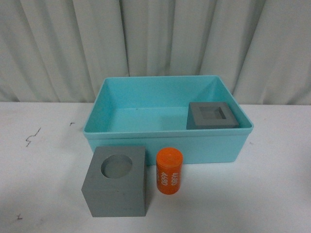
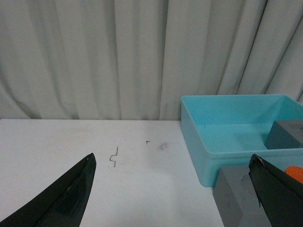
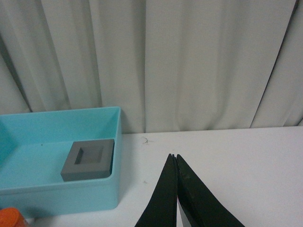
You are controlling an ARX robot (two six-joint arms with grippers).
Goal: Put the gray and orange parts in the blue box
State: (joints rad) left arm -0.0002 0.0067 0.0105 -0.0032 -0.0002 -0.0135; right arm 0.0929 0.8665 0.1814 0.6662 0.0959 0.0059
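Front view: a large rectangular light turquoise plastic bin [image 1: 209, 148] with a thick rim stands on the white table [image 1: 272, 194] before a pale pleated curtain [image 1: 155, 39].

Inside the bin, in its near right corner, sits a matte gray cube with a square recess [image 1: 212, 116], recess facing up. It lies close against the right and front walls.

Outside the bin, on the table just in front of its front wall, stands a matte gray cube with a round recess [image 1: 115, 182], recess facing up. Whether it touches the wall cannot be told.

Just to the right of that cube, a smaller orange cylinder printed with white numbers [image 1: 169, 171] stands upright, apart from the cube by a narrow gap.

A small dark squiggle mark [image 1: 33, 137] shows on the table, well left of the bin.

Neither arm appears in the front view.

Left wrist view: left gripper [image 2: 173, 196] spread wide, nothing between its fingers, above the table left of the bin.

Right wrist view: right gripper [image 3: 173, 158] with fingers pressed together, nothing held, above bare table right of the bin.
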